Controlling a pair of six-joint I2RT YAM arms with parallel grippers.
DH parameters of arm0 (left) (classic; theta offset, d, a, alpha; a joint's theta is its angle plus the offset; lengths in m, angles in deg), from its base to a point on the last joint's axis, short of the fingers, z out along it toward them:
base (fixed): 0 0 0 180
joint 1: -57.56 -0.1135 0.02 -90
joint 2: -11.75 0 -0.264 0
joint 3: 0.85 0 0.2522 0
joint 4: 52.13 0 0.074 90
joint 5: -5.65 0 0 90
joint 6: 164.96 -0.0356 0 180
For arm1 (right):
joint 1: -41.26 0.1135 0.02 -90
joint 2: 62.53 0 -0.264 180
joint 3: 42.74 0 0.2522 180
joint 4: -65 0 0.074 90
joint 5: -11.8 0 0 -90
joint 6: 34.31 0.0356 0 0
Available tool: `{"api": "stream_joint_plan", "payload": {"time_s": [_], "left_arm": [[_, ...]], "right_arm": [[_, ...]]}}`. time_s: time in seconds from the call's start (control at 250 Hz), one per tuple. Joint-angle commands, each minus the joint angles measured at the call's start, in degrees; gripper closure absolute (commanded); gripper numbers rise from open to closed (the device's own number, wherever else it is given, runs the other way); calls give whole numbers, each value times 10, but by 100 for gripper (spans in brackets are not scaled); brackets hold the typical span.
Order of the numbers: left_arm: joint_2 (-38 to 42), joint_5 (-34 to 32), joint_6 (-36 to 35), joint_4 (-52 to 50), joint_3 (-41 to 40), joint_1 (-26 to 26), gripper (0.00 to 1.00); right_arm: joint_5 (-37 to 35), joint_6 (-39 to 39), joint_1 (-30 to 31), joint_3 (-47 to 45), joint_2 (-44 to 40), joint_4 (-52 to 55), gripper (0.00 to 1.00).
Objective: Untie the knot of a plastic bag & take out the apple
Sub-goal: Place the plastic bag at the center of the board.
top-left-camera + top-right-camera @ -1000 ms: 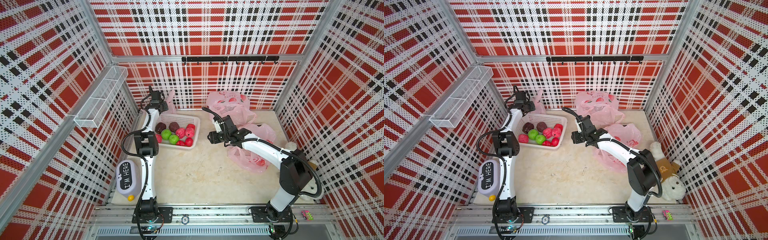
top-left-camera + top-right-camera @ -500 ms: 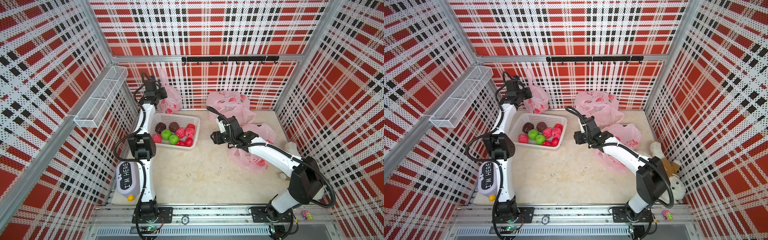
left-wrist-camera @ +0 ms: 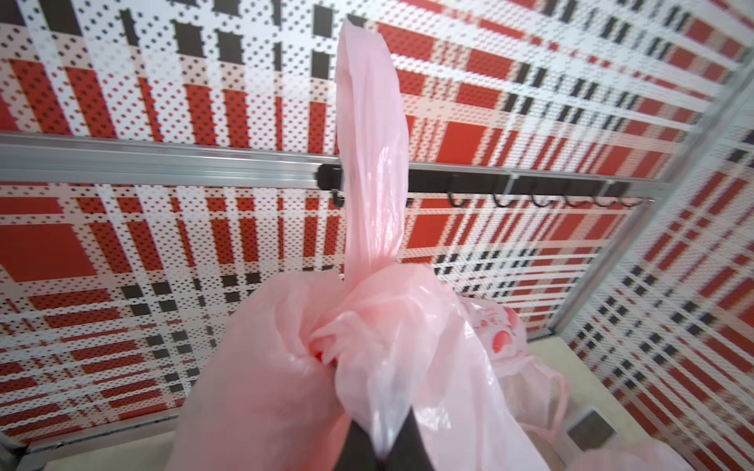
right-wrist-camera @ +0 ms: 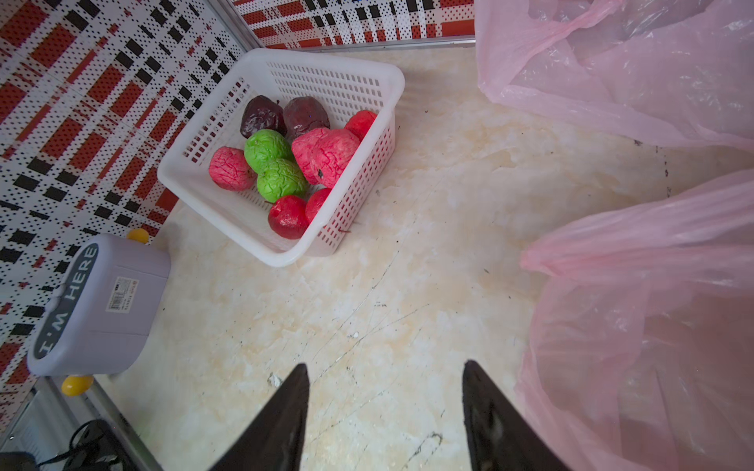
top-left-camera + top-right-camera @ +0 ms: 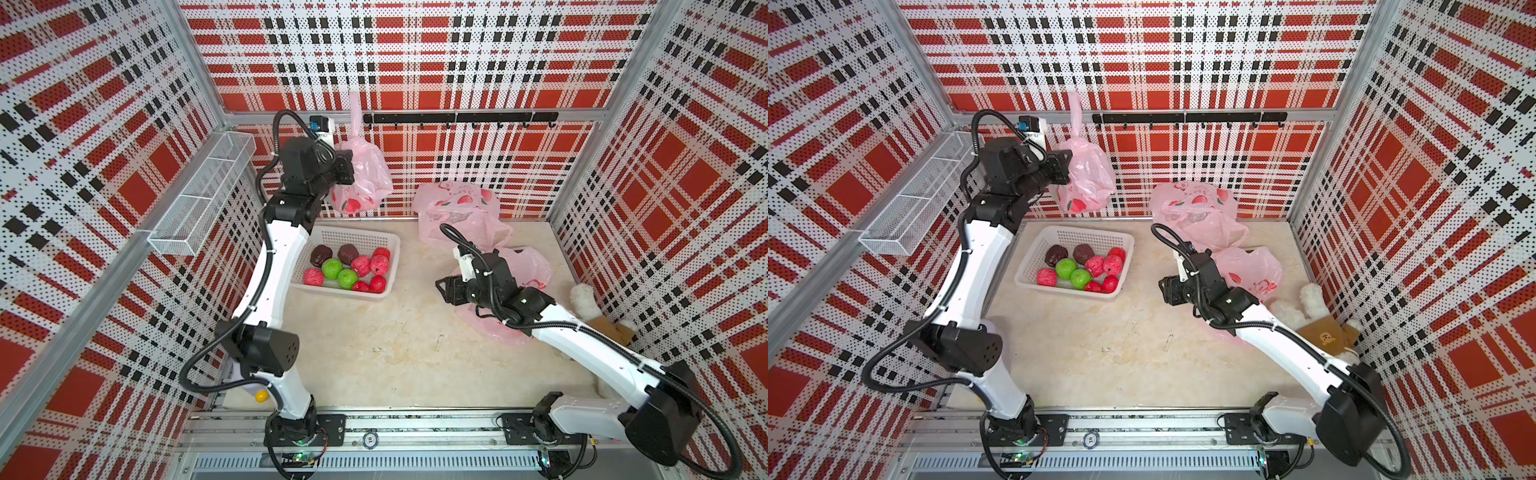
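My left gripper (image 5: pixel 348 167) (image 5: pixel 1065 167) is raised near the back wall and shut on a pink plastic bag (image 5: pixel 362 178) (image 5: pixel 1087 179) that hangs off the floor. In the left wrist view the black fingers (image 3: pixel 359 446) pinch a fold of film just below the knot (image 3: pixel 326 338), and one long bag tail (image 3: pixel 367 142) stands straight up. The apple is hidden inside the bag. My right gripper (image 5: pixel 441 289) (image 5: pixel 1163 291) (image 4: pixel 385 387) hangs open over bare floor, with nothing between its fingers.
A white basket (image 5: pixel 391 245) (image 4: pixel 393 81) holding several red, green and dark fruits stands below the lifted bag. Two more pink bags (image 5: pixel 457 208) (image 5: pixel 530 266) lie by my right arm. A plush toy (image 5: pixel 1308 297), a purple box (image 4: pixel 102 306) and a wire shelf (image 5: pixel 199 195) line the sides.
My left gripper shut on the pink bag and lifted it from the floor behind the basket up along the back wall. My right arm drew back slightly, still open.
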Motion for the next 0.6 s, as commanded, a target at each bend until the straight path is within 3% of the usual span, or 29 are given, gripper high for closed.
{"api": "stream_joint_plan", "payload": {"time_s": [0.0, 0.2, 0.484, 0.532, 0.596], "left_arm": [[72, 32, -10, 17, -63, 33, 98], [164, 54, -12, 10, -191, 129, 98], [176, 49, -23, -12, -272, 240, 97], [182, 23, -40, -20, -292, 256, 93], [202, -38, -64, -26, -336, 277, 78]], "right_arm": [[17, 39, 3, -31, -45, -13, 40], [35, 71, 3, -77, -100, -10, 40], [2, 60, 4, -73, -138, 35, 39], [-1, 59, 3, -68, -139, 41, 39], [-4, 58, 3, -64, -142, 47, 39]]}}
